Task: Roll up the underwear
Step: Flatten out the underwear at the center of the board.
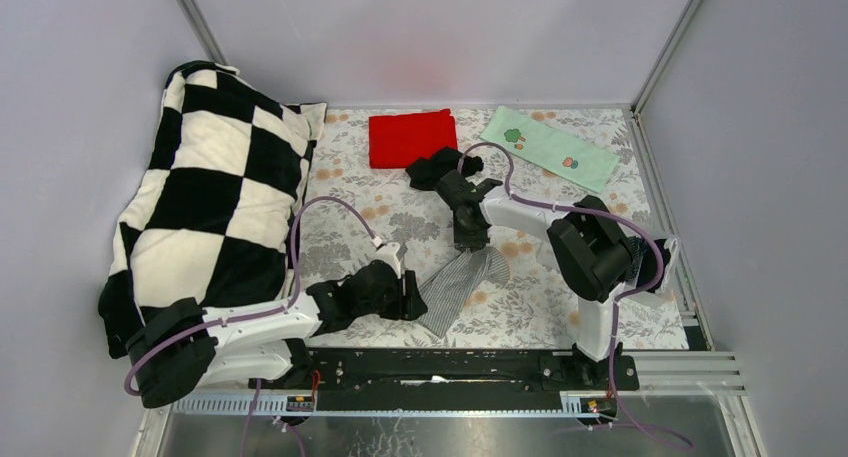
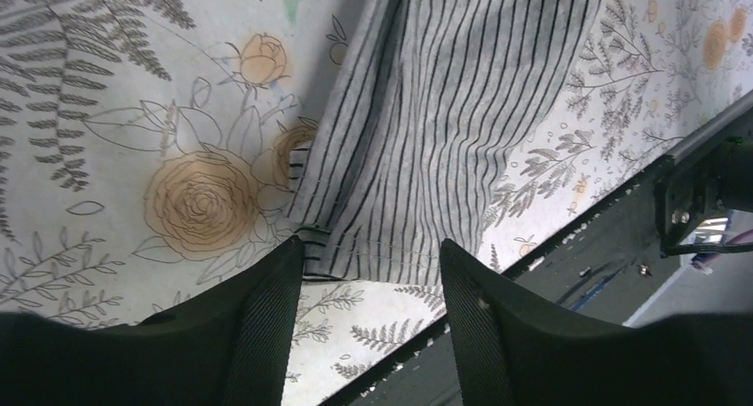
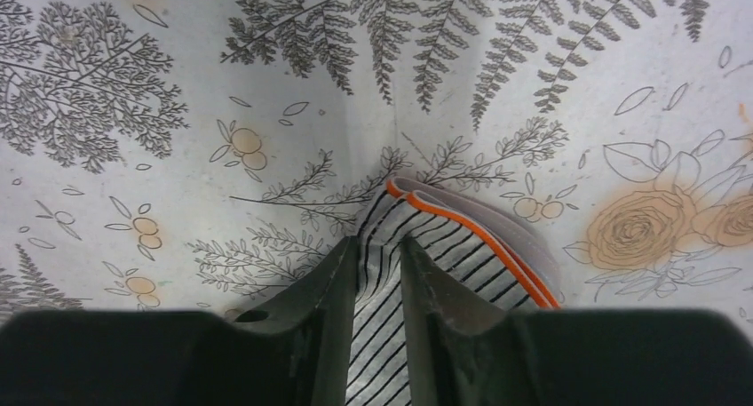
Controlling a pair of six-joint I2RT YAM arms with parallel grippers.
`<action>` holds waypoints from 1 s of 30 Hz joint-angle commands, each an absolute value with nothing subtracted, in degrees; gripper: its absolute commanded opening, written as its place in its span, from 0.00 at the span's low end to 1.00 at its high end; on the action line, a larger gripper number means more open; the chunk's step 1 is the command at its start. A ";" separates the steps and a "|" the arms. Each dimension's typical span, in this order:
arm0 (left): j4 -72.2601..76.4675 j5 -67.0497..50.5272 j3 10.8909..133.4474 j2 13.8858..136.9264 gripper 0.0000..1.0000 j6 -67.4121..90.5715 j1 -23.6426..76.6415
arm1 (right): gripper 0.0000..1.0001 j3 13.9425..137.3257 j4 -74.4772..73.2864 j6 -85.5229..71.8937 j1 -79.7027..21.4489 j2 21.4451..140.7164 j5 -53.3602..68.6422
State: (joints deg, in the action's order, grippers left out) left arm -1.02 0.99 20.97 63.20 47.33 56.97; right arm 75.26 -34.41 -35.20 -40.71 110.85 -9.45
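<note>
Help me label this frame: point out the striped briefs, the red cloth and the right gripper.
striped briefs (image 1: pixel 452 285), top view, middle of the grey fabric.
red cloth (image 1: pixel 412 137), top view, its centre.
right gripper (image 3: pixel 380 246), right wrist view, between its fingertips.

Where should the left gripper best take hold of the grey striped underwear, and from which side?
The near hemmed edge of the grey striped underwear, which lies flat between the fingers of the open left gripper; come in low from the near left. The right gripper pinches the orange-trimmed waistband at the far end, so this end is free.
</note>
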 commanded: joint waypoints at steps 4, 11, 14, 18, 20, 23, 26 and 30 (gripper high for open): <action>0.46 8.44 20.21 62.93 0.26 48.21 57.29 | 0.11 75.90 -31.16 -32.56 -41.47 108.98 -11.19; -13.80 20.28 29.42 56.61 0.00 45.66 57.22 | 0.00 79.23 -21.23 -32.36 -41.49 99.78 -0.44; -18.29 22.59 32.98 49.59 0.00 43.09 57.24 | 0.00 78.67 -16.27 -33.81 -41.45 93.31 2.16; -20.53 20.05 35.82 42.66 0.00 40.18 57.22 | 0.00 72.31 -9.29 -35.91 -41.41 84.63 3.27; -20.24 15.42 36.01 41.86 0.00 39.61 57.34 | 0.00 67.53 -8.61 -36.91 -41.40 80.52 2.06; -16.87 6.37 33.00 43.69 0.00 40.41 57.74 | 0.07 56.84 -7.50 -39.03 -41.40 74.49 -2.65; -8.66 0.43 26.91 49.87 0.12 43.22 60.11 | 0.38 45.60 -9.33 -40.09 -41.40 72.14 -8.66; -3.37 -0.66 24.55 56.38 0.44 46.86 64.65 | 0.49 40.38 -18.10 -41.22 -41.40 71.06 -19.48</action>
State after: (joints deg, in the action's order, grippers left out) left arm -9.58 4.40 26.79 52.21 43.77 61.25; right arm 44.51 -9.47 -39.16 -41.17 71.20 -7.14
